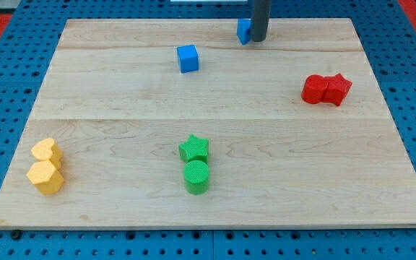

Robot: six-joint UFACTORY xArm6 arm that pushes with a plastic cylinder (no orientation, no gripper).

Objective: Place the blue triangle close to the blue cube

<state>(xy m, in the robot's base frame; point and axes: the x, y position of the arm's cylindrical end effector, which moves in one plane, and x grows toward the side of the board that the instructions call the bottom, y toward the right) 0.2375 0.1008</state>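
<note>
The rod descends from the bench's far edge, and my tip (258, 39) rests on the board near that edge, right of centre. The tool is a plain rod with no jaws; it grips nothing and stands against the blue triangle (243, 30), touching its right side. Most of that block is hidden behind the rod, so its pointing direction and long axis cannot be told. The blue cube (188, 58) sits nearby, toward the left and nearer edge, apart from the triangle.

Near the right edge, a red cylinder (313, 89) touches a red star (337, 89). A green star (194, 148) touches a green cylinder (196, 176) toward the near edge. At the near-left corner, a yellow heart (46, 152) touches a yellow hexagon (45, 178).
</note>
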